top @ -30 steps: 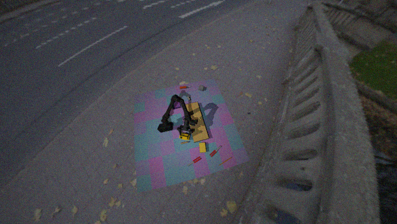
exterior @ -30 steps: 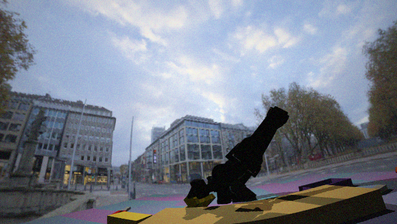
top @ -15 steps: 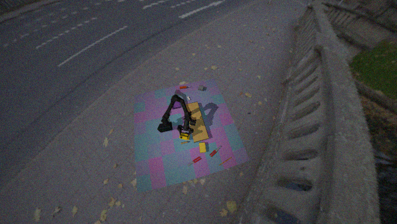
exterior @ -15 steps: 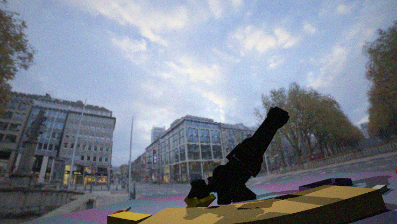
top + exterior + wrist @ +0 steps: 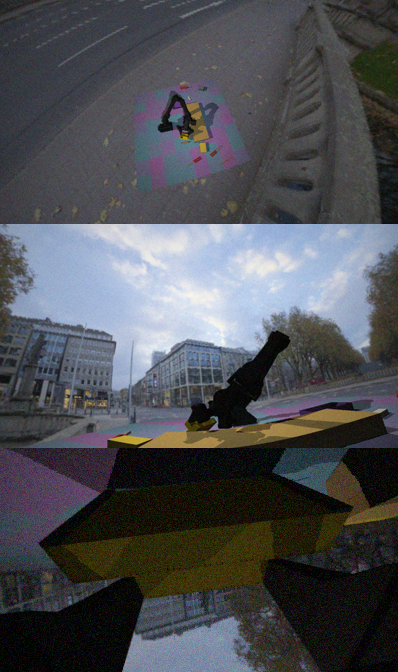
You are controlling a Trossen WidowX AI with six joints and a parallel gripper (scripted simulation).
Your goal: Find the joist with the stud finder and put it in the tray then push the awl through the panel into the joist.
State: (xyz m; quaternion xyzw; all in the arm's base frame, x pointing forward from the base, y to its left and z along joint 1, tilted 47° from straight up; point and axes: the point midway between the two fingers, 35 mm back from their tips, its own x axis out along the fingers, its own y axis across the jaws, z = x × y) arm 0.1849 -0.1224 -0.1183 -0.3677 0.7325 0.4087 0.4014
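The yellow stud finder [image 5: 184,137] [image 5: 201,425] [image 5: 200,538] is between the fingers of my gripper [image 5: 185,132] [image 5: 199,419] [image 5: 200,567], which is shut on it. It is tilted and sits low beside the near-left edge of the tan floor panel [image 5: 201,135] [image 5: 337,415]. Whether it touches the mat is hard to tell. The purple tray [image 5: 177,105] [image 5: 306,411] is beyond the panel's far left side, partly behind the arm. Red-handled tools [image 5: 213,152] [image 5: 197,159] and an orange-handled tool [image 5: 183,87] lie on the mat; which is the awl cannot be told. The joist is hidden.
A yellow block [image 5: 203,147] [image 5: 129,440] lies off the panel's near end. A thin stick [image 5: 185,142] lies close to the stud finder, another [image 5: 226,160] near the mat's corner. A grey block [image 5: 202,88] and a small white piece [image 5: 189,97] lie beyond the panel's far end.
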